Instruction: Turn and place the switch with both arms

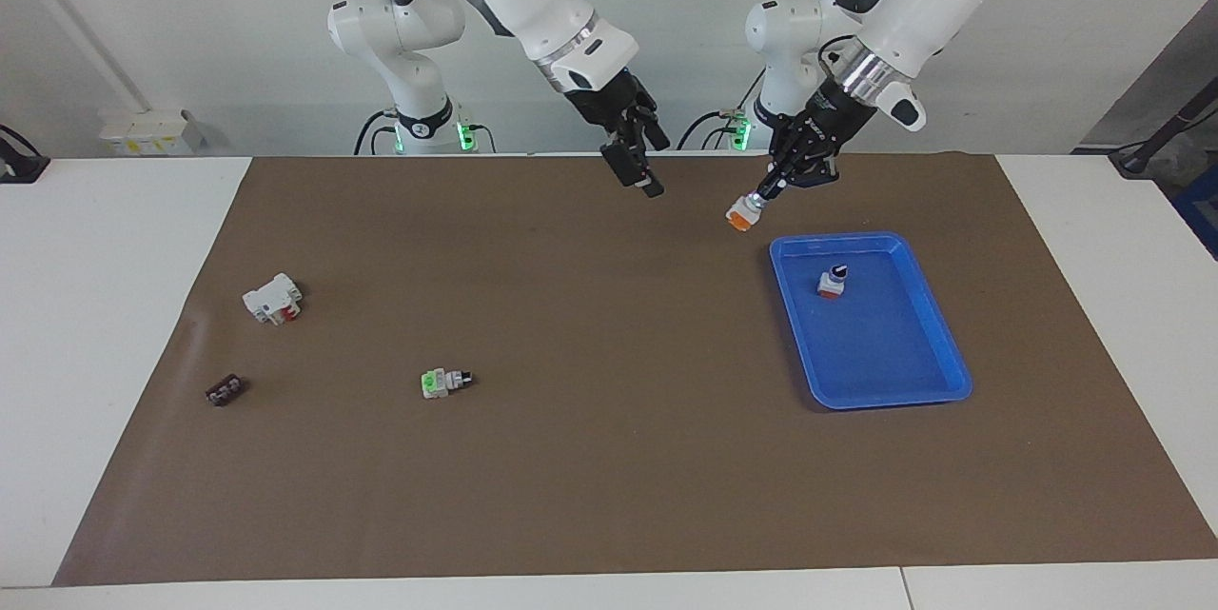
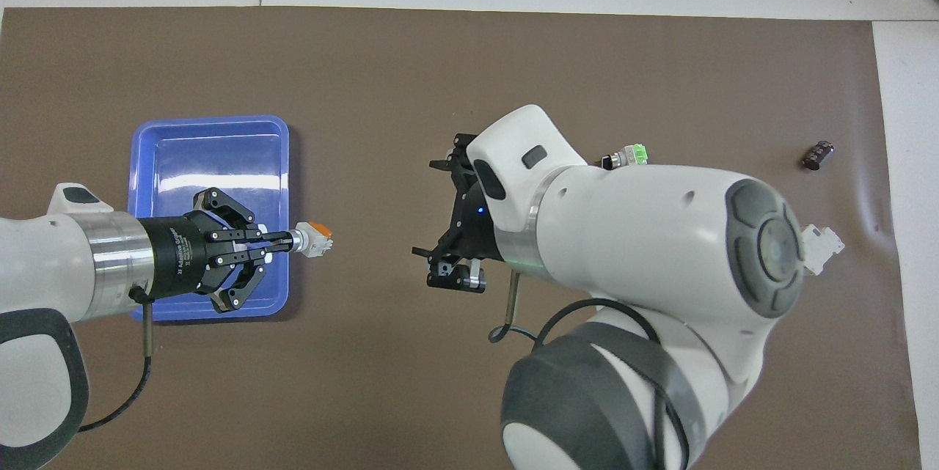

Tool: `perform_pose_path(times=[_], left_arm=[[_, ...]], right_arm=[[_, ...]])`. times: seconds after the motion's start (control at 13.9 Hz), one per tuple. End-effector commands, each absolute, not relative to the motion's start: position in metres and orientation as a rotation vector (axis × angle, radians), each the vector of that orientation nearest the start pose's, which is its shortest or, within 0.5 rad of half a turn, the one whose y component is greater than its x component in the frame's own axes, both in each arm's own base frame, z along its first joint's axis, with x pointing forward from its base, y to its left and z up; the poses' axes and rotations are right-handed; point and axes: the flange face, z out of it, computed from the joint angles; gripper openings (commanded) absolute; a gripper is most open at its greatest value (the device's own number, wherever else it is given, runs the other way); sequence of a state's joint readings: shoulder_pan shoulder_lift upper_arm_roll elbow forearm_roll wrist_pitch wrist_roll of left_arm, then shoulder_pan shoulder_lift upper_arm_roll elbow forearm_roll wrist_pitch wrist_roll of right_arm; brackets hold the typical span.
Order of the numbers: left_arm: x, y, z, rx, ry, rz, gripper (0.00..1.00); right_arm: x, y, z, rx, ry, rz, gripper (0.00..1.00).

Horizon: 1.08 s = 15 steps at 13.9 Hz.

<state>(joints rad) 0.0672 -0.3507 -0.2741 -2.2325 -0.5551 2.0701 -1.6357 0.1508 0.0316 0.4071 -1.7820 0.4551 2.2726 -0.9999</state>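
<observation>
Facing view first: left hand [image 1: 758, 199] holds the switch [image 1: 740, 214] by its knob end, orange base hanging down, up in the air just beside the blue tray [image 1: 952, 372] corner nearest the robots. Right hand [image 1: 636, 169] hangs over bare brown mat [image 1: 609, 496], carrying nothing; its fingers stand wide open.

Step looks like placement. I'd carry it over the tray floor, clear of the switch already in the tray [image 1: 832, 284], lower until the base seats, then let go.

Count, nearest robots outward: two arms, one held switch, one tray with one switch inside, one white block [image 1: 272, 298], one green-based switch [image 1: 443, 383], one small dark part [image 1: 224, 390] on the tabletop.
</observation>
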Motion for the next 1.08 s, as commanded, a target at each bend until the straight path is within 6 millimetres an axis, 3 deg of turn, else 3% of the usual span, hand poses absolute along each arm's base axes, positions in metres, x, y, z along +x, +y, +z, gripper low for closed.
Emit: perform_pose_path(times=[0.0,0.22,0.36,0.72,0.86,1.0], left_arm=[[0.448,-0.108,0.502,2.065,1.920,-0.186,0.00],[0.451,-0.067,0.488,2.278,1.788,-0.065,0.00],[0.456,-0.040,0.482,2.390,1.727,-0.007,0.00],[0.456,-0.004,0.447,2.602,1.546,0.073,0.00],[0.455,0.002,0.426,2.617,1.505,0.123,0.00],[0.464,0.012,0.401,2.667,1.464,0.094,0.00]], right_arm=[[0.541,0.273,0.579,-2.249,-1.576,-0.723,1.00],[0.573,0.199,0.571,-2.395,-1.488,-0.721,1.00],[0.587,0.170,0.572,-2.516,-1.535,-0.756,1.00],[0.591,0.146,0.572,-2.914,-1.208,-0.642,1.00],[0.587,0.143,0.578,-3.047,-0.977,-0.538,1.00],[0.585,0.122,0.583,-3.126,-0.752,-0.477,1.00]])
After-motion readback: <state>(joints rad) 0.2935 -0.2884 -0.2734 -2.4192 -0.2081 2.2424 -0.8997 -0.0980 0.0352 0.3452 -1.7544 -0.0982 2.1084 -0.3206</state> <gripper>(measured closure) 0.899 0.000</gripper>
